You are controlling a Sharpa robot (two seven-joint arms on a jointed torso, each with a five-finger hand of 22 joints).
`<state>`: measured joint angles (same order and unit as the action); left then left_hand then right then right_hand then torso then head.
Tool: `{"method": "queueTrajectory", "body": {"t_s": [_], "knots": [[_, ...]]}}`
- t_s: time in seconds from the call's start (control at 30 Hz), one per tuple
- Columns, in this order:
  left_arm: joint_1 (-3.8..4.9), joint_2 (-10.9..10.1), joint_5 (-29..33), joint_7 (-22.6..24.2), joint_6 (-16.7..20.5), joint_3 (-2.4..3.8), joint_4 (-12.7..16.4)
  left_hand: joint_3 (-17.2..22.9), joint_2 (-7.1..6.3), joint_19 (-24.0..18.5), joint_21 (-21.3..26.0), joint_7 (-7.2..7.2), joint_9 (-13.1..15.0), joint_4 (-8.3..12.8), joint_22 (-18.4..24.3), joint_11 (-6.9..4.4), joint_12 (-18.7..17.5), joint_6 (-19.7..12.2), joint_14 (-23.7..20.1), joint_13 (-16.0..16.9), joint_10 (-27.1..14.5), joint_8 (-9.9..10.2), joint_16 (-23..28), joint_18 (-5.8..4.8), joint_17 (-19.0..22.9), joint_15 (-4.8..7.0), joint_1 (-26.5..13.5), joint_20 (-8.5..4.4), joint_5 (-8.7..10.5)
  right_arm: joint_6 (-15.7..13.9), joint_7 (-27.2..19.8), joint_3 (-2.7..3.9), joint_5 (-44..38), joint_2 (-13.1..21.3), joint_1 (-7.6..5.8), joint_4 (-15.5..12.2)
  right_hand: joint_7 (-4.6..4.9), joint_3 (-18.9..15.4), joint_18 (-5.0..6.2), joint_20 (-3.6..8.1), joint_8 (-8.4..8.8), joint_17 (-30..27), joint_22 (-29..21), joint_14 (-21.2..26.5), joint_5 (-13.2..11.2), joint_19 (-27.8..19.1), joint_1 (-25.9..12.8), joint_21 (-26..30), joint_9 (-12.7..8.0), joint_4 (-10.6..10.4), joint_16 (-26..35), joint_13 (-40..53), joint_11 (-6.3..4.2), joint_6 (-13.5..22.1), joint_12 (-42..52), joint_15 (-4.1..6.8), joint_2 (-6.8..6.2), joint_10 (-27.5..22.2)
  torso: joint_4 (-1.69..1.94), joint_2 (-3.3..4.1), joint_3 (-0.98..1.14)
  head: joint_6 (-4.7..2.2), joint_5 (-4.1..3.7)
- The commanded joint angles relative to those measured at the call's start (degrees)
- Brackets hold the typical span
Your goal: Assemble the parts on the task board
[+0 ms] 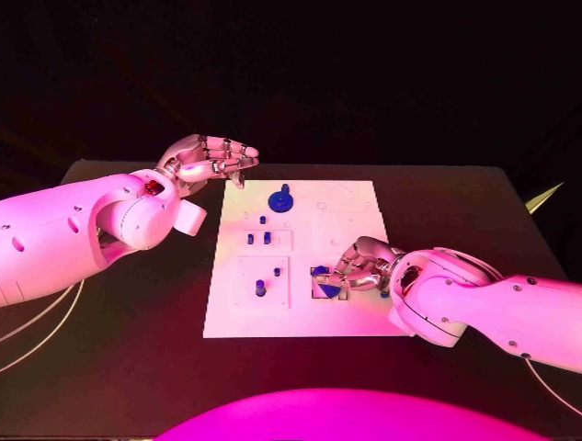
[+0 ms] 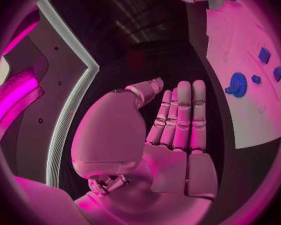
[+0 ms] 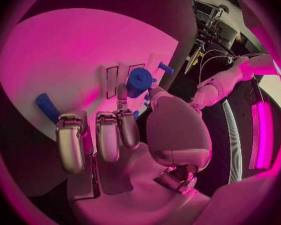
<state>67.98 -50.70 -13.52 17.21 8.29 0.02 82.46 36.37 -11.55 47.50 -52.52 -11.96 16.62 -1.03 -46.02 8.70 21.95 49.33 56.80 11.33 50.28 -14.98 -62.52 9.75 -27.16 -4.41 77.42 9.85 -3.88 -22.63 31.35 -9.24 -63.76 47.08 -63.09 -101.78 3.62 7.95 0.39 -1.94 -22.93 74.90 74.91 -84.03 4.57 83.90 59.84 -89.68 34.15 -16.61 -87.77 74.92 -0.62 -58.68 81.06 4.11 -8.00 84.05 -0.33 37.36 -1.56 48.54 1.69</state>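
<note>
left robot hand (image 1: 211,160) off task board (image 1: 357,317) | right robot hand (image 1: 359,267) over blue parts (image 1: 326,288)

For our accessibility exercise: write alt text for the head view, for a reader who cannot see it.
A white task board lies on a black table. The right robot hand hovers over small blue parts there; the left robot hand hovers, fingers curled, beyond the board's far left corner.

Parts (image 1: 328,287) under the right hand (image 1: 364,262) partly hidden.

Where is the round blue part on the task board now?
In the head view, the round blue part stands near the far edge of the task board, just right of the left hand.
</note>
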Motion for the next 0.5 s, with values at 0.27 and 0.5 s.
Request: {"method": "queueTrajectory", "body": {"t_s": [0.27,0.5], "knots": [[0.04,0.0,0.4,0.4,-0.7,0.04,0.2,0.0,0.09,0.0,0.4,0.00,-0.1,-0.4,0.1,-0.02,0.4,-0.5,-0.5,-0.1,-0.4,-0.3,-0.4,0.81,0.0,-0.06,-0.7,0.23,-0.17,-0.1,0.1,0.00,-1.5,-0.1,0.02,0.4,0.45,-3.5,-0.39,0.01,0.89,8.4,15.1,-4.7,-0.3,6.1,-0.9,-0.3,0.0,-0.1,0.2,7.6,0.35,1.7,-2.1,-0.05,-0.25,0.7,-0.01,0.02,0.04,0.00,-0.10],[0.04,0.0,0.4,0.4,-0.6,0.04,0.2,0.0,0.09,0.0,0.4,0.00,-0.1,-0.4,0.1,-0.02,0.4,-0.5,-0.5,-0.1,-0.4,-0.3,-0.4,0.81,0.0,-0.06,-0.7,0.23,-0.17,-0.5,-0.3,0.00,-2.2,0.1,0.02,0.0,0.59,-4.4,-0.39,-0.10,1.08,8.2,15.1,-4.6,-0.2,6.1,-0.7,-0.3,0.0,0.0,0.3,7.3,0.48,2.0,-2.7,-0.16,0.06,0.5,-0.02,0.01,0.03,0.01,-0.11]]}}
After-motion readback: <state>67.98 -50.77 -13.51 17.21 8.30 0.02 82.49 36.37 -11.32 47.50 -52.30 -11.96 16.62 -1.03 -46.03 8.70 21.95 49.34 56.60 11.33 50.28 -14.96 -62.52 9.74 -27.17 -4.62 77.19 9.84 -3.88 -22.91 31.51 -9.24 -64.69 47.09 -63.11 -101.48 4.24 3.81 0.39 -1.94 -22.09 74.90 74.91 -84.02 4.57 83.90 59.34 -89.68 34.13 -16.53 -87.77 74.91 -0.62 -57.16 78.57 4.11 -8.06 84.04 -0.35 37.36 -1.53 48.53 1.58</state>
